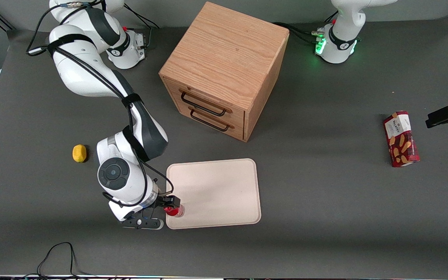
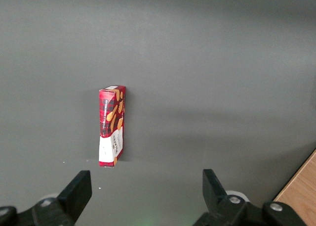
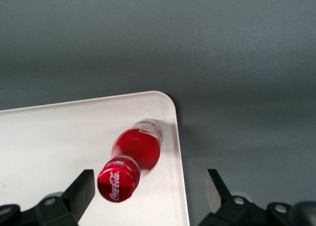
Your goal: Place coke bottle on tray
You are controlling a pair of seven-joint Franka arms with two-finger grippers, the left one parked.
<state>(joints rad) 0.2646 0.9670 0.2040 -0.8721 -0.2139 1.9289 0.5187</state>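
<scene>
Dark grey tabletop (image 1: 325, 202) fills every view. Tray (image 1: 216, 192) lies flat near the front camera, in front of the wooden drawer cabinet (image 1: 224, 70) (two black handles on its drawers). Bottle (image 1: 174, 210) stands upright on the tray, in the corner nearest the camera at the working arm's end, close to the rim. Right wrist view looks down on its red cap (image 3: 118, 185) with white script, red body and clear base (image 3: 147, 128) resting on the cream surface just inside the rounded corner.

Gripper (image 1: 168, 205) hangs over that corner, above the bottle; fingers (image 3: 81, 191) spread wide, one each side of the cap, apart from it and not gripping.

Lemon (image 1: 79, 153) sits on the table toward the working arm's end, well apart from the tray. Biscuit box (image 1: 401, 139) lies toward the parked arm's end, also seen from the left wrist (image 2: 112, 125).
</scene>
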